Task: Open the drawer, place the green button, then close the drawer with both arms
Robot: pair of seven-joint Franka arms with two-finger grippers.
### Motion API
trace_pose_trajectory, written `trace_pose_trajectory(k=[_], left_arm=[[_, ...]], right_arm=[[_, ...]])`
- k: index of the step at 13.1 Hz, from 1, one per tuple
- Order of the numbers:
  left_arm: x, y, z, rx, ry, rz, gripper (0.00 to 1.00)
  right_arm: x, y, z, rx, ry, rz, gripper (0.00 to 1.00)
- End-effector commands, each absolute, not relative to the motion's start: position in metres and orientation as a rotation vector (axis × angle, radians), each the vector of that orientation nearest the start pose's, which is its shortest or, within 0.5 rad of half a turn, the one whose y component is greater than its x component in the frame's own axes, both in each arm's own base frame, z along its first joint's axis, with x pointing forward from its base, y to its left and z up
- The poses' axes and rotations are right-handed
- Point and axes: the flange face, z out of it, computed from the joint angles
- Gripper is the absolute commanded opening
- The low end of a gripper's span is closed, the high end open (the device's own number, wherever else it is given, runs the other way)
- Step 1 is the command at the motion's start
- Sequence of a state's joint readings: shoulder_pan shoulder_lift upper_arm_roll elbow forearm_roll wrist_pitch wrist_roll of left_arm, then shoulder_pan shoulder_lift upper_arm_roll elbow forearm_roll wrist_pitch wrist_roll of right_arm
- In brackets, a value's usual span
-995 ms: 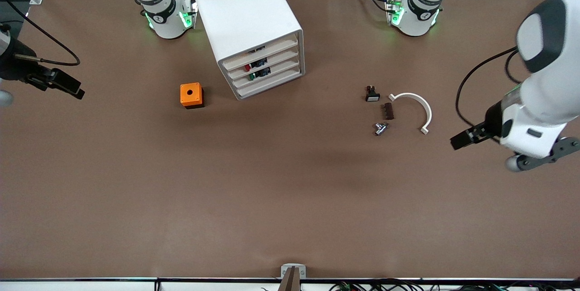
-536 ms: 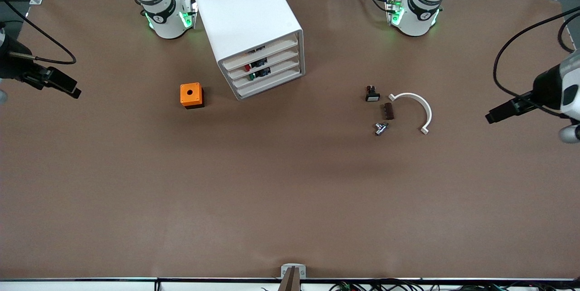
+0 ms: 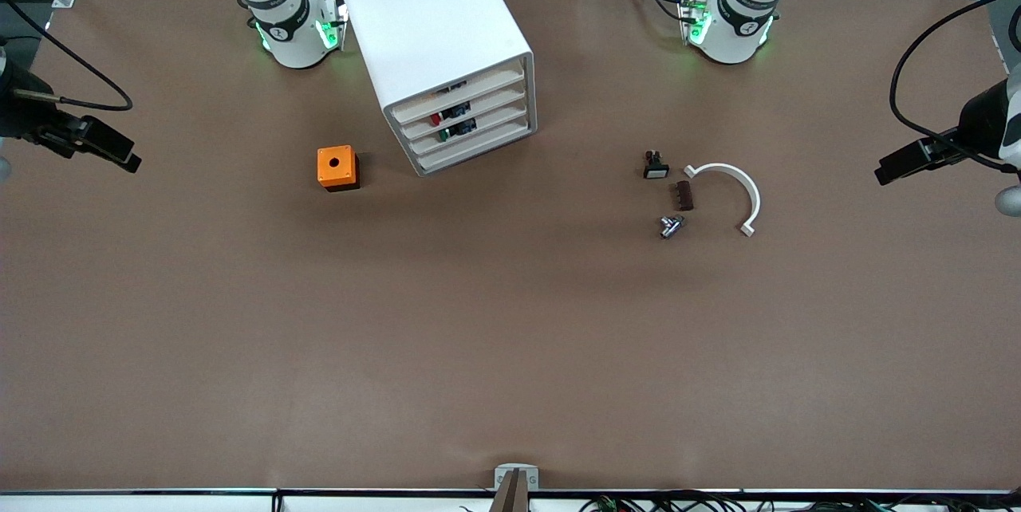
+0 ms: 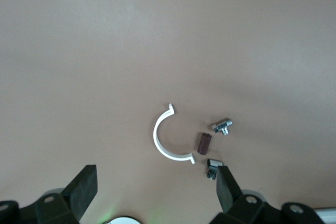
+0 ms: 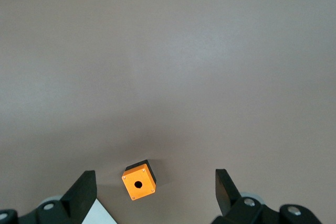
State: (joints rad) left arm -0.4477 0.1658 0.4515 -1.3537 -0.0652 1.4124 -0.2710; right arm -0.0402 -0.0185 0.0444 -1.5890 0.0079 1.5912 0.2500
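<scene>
The white cabinet [image 3: 435, 25] stands between the arms' bases with all its drawers pushed in. The dark-green cap of the button [image 3: 442, 134] shows in the gap above the third drawer [image 3: 494, 124] from the top. My left gripper [image 3: 884, 175] hangs open and empty over the table's edge at the left arm's end; the left wrist view shows this left gripper [image 4: 156, 181] well above the small parts. My right gripper [image 3: 132, 163] hangs open and empty over the right arm's end; in its wrist view the right gripper [image 5: 155, 182] is high above the orange cube [image 5: 139, 184].
An orange cube [image 3: 337, 167] with a round hole sits beside the cabinet. Toward the left arm's end lie a black button with a white cap [image 3: 655, 167], a brown block [image 3: 683, 195], a metal fitting [image 3: 670, 226] and a white curved clip [image 3: 734, 193]. A red-capped button [image 3: 435, 120] sits in the second drawer.
The left arm has drawn back from beside the small parts toward its end of the table. The right gripper has stayed in place. The drawers stay shut.
</scene>
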Motion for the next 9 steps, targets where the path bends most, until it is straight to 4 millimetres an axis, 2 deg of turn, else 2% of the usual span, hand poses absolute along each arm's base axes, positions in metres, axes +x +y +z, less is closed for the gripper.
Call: trace_pose_trajectory(k=[1,3,5,9], left_arm=[[0.571,-0.029,0.629,-3.092,-0.37,0.14,1.0],[0.571,-0.038,0.63,-3.067,-0.32,0.126,1.0],[0.566,-0.064,0.638,-3.01,-0.205,0.074,1.0],[0.57,-0.053,0.636,-3.045,-0.079,0.073,1.0]], right_arm=[[0.549,0.0,0.633,-3.113,0.374,-0.052,1.0],[0.547,0.0,0.634,-3.113,0.374,-0.055,1.0],[0.546,0.001,0.633,-3.114,0.372,-0.052,1.0],[0.546,0.001,0.63,-3.114,0.372,-0.047,1.0]])
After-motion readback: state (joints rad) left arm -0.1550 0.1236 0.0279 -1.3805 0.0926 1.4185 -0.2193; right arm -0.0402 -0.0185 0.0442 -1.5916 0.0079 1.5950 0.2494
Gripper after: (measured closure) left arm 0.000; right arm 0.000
